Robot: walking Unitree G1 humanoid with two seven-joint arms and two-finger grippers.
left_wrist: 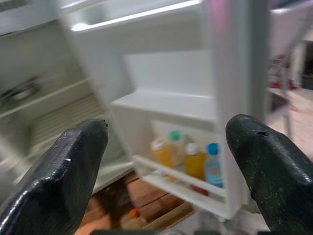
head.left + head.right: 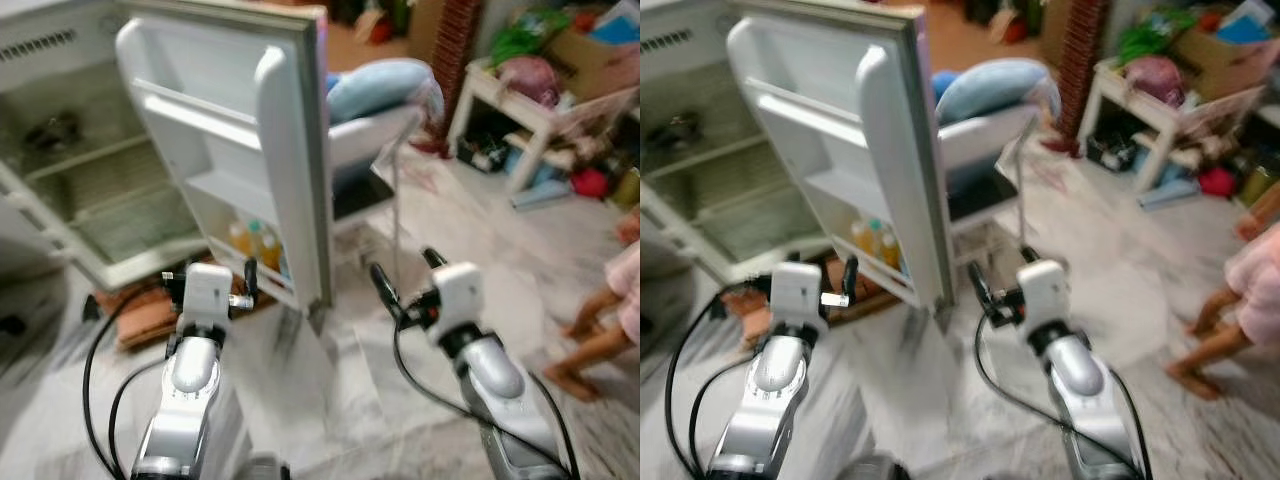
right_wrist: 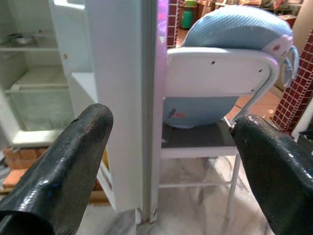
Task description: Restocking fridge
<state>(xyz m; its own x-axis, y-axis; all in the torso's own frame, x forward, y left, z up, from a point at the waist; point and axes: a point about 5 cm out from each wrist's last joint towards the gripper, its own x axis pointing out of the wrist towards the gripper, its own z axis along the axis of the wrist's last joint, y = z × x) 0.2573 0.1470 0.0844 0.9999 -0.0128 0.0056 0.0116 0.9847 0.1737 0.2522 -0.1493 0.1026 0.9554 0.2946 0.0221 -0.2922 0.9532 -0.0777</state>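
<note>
Both grippers, left (image 2: 207, 281) and right (image 2: 405, 280), hanging spread and empty before open fridge door (image 2: 262, 140); bottles (image 1: 188, 157) sitting in door's bottom shelf.

Even daylight, no hard shadows, head views motion-blurred throughout, worst at the edges, left wrist view smeared, right wrist view sharper, glossy highlights on near black fingers (image 3: 73, 161)
</note>
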